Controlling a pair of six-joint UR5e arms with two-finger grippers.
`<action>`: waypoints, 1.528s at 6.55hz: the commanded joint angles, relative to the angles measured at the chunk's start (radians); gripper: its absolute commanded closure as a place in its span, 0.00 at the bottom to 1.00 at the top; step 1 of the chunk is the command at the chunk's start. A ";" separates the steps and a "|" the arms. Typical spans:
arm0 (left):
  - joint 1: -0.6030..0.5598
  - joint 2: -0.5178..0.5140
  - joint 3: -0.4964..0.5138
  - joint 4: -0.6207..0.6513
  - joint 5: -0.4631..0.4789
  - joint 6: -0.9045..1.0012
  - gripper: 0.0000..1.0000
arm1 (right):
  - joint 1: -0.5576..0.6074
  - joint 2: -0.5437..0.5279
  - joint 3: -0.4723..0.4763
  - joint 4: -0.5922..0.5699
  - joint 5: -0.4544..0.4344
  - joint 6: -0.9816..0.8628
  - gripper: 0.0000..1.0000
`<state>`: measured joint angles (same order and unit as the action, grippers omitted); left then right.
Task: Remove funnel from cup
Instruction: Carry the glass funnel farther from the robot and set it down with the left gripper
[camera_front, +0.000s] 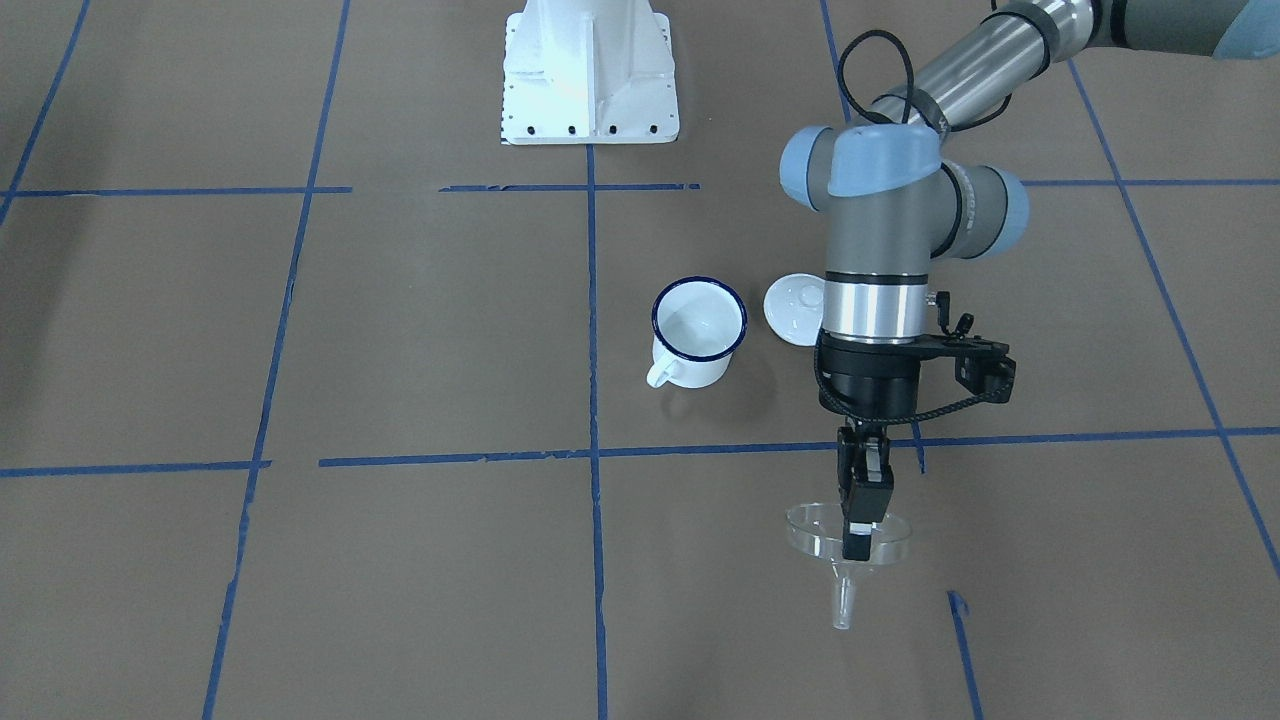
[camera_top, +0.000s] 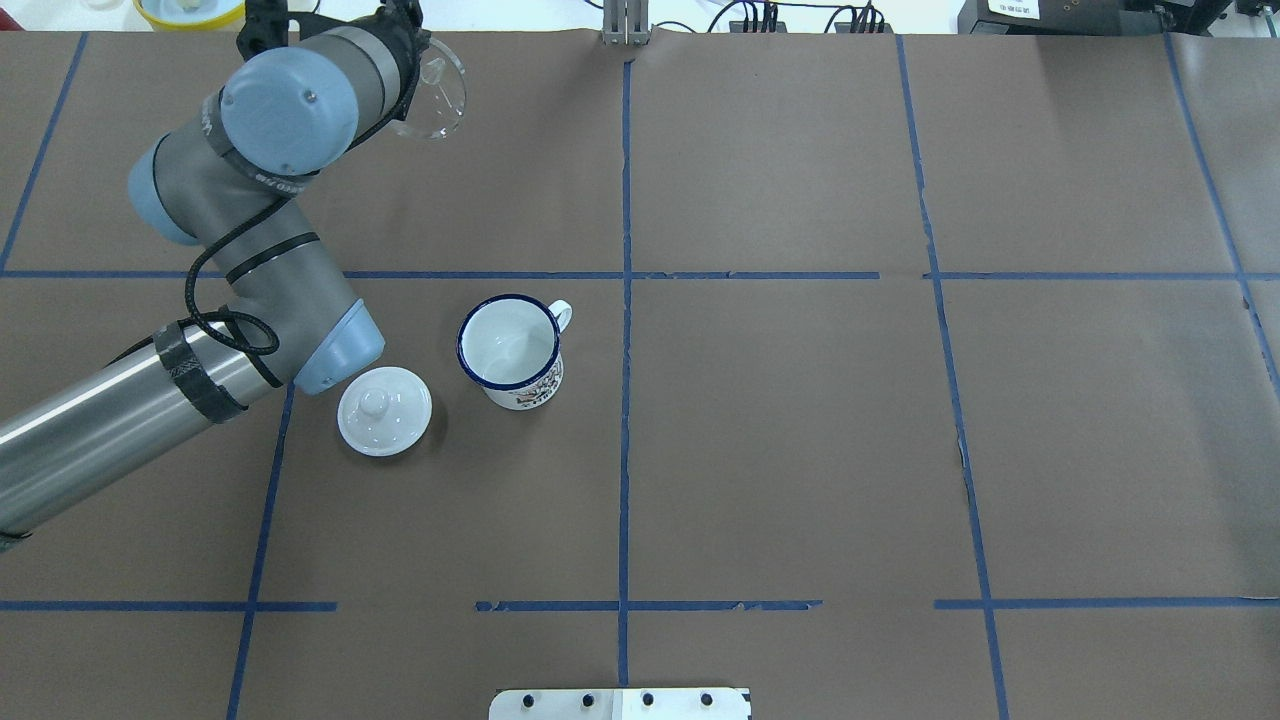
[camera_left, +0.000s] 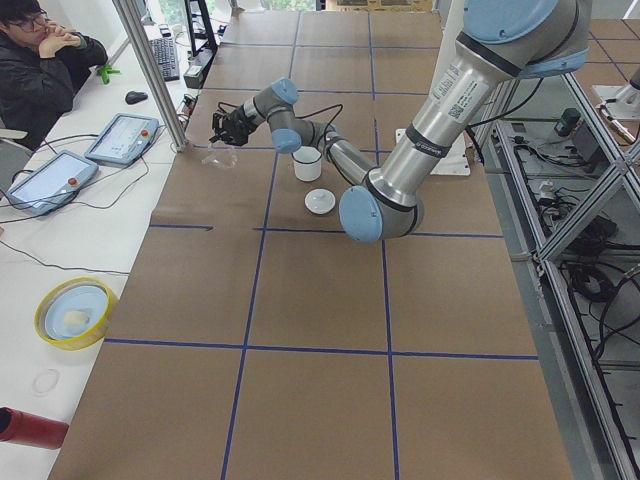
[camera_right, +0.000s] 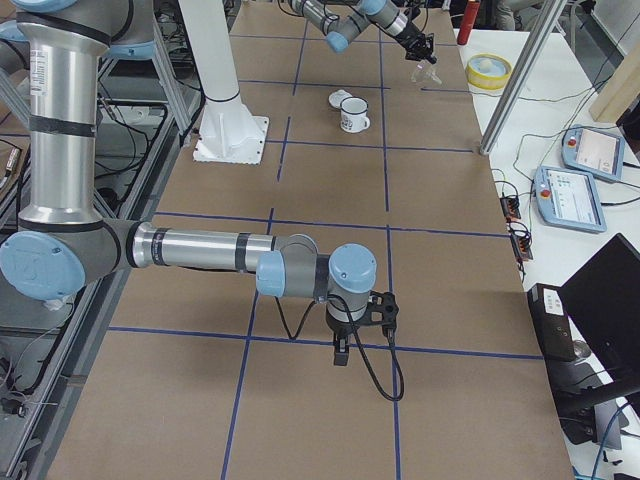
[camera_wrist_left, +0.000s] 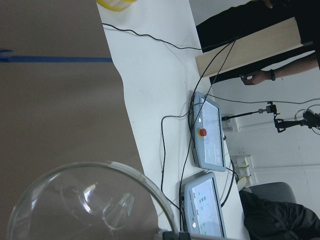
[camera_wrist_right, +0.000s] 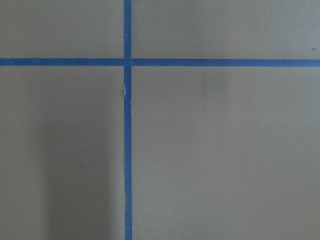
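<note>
The clear funnel (camera_front: 848, 545) hangs in my left gripper (camera_front: 862, 530), which is shut on its rim, spout pointing down. It is out of the cup and well away from it, near the far table edge. It also shows in the overhead view (camera_top: 435, 95) and fills the bottom of the left wrist view (camera_wrist_left: 95, 205). The white cup (camera_front: 699, 330) with a dark blue rim stands upright and empty near the table's middle (camera_top: 512, 350). My right gripper (camera_right: 340, 355) shows only in the exterior right view, low over the table, and I cannot tell whether it is open or shut.
A white knobbed lid (camera_top: 384, 410) lies beside the cup, under my left arm's elbow. The white robot base (camera_front: 590, 70) is at the robot's side. Past the far edge lie control tablets (camera_wrist_left: 210, 135) and a yellow bowl (camera_top: 190, 10). A person (camera_left: 45, 60) sits there.
</note>
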<state>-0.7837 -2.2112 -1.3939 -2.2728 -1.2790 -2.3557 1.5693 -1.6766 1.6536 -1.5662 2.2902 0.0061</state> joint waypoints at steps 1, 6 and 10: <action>0.032 0.050 0.108 -0.152 0.065 -0.005 1.00 | 0.000 0.000 0.000 0.000 0.000 0.000 0.00; 0.070 0.050 0.162 -0.201 0.103 0.012 1.00 | 0.000 0.000 0.000 0.000 0.000 0.000 0.00; 0.073 0.050 0.161 -0.203 0.099 0.152 0.01 | 0.000 0.000 0.000 0.000 0.000 0.000 0.00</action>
<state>-0.7106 -2.1614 -1.2321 -2.4757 -1.1787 -2.2534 1.5693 -1.6766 1.6536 -1.5662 2.2902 0.0061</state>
